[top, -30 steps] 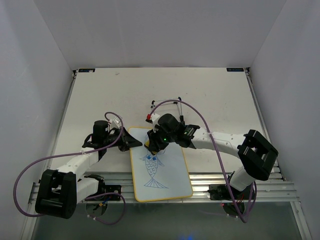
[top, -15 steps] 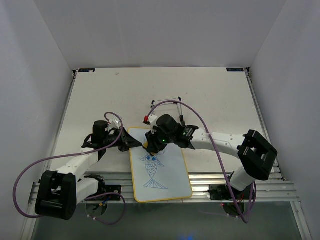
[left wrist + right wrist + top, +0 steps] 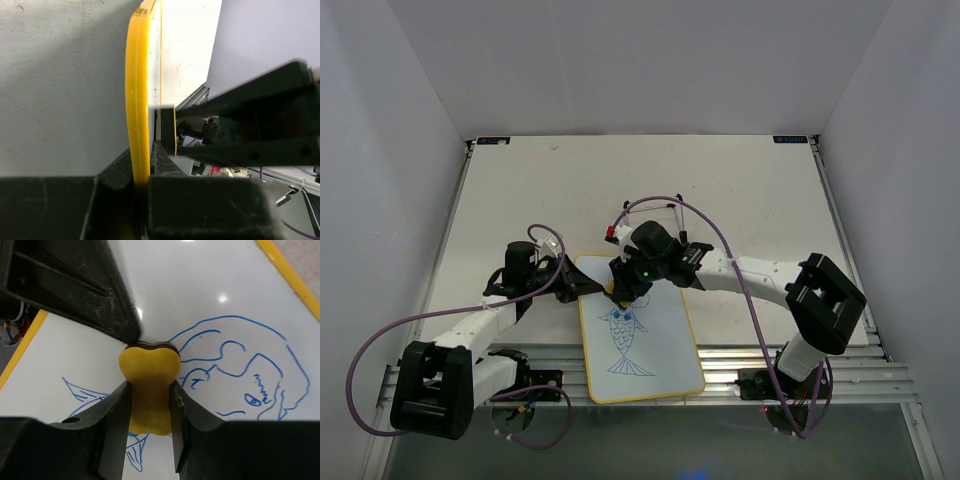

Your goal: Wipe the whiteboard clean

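Note:
The whiteboard (image 3: 650,345) is held up off the table near its front edge, white with a yellow frame and a blue fish drawing (image 3: 625,345). My left gripper (image 3: 582,284) is shut on its upper left frame edge; in the left wrist view the yellow frame (image 3: 137,100) runs between the jaws (image 3: 141,182). My right gripper (image 3: 620,292) is shut on a small yellow eraser block (image 3: 149,390) and holds it on the board at the fish's head (image 3: 240,365). The whiteboard (image 3: 210,280) fills the right wrist view.
The white table (image 3: 720,190) stretches behind the board, between white walls. A slotted metal rail (image 3: 800,365) runs along the front edge under the board's near end. Purple cables (image 3: 720,235) loop over both arms.
My right gripper with the eraser has shifted slightly left and back along the board's top near the fish's head. The left gripper and board have stayed put.

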`<state>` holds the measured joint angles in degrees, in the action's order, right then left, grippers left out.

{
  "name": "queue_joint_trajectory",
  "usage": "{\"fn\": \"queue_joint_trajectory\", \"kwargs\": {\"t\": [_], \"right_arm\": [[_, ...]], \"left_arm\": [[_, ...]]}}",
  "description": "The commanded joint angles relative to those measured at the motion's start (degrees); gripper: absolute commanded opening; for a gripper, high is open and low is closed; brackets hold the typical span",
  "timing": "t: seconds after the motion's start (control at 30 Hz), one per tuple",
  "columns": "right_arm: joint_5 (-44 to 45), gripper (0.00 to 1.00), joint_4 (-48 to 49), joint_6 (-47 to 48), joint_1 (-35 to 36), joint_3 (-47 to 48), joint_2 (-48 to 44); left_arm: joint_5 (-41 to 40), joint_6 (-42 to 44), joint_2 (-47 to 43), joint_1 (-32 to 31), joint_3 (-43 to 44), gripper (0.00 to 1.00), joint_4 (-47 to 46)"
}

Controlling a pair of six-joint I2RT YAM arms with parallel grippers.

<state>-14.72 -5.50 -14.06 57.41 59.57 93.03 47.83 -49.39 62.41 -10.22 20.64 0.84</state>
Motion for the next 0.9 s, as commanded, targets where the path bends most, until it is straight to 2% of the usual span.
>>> {"fn": "queue_joint_trajectory", "kwargs": {"t": [0.0,0.13,0.33,0.47,0.7,0.87], "right_arm": [[4.61,0.12,-6.62,3.25,-4.22,2.2,7.32],[5.84,0.11,-10.41,4.22,-6.6,4.41,11.29],[8.21,0.11,-12.34,4.31,-9.86,4.5,12.0],[5.59,0.09,-12.7,4.84,-9.95,4.94,11.64],[0.05,0.08,-12.08,4.48,-4.15,8.8,10.32],[1.27,0.08,-14.8,4.31,0.94,15.13,12.69]], "left_arm": [[-1.34,6.58,-0.98,-1.12,2.47,0.0,-1.11],[-0.99,6.85,-0.89,-1.3,2.74,0.0,-1.11],[-1.16,7.02,-1.06,-1.47,2.56,0.0,0.46],[-1.6,7.02,-0.98,-1.65,2.56,0.0,0.56],[-2.39,7.11,-0.8,-1.73,2.56,0.0,0.56],[-2.39,7.29,-0.71,-2.0,2.65,0.0,0.56]]}}
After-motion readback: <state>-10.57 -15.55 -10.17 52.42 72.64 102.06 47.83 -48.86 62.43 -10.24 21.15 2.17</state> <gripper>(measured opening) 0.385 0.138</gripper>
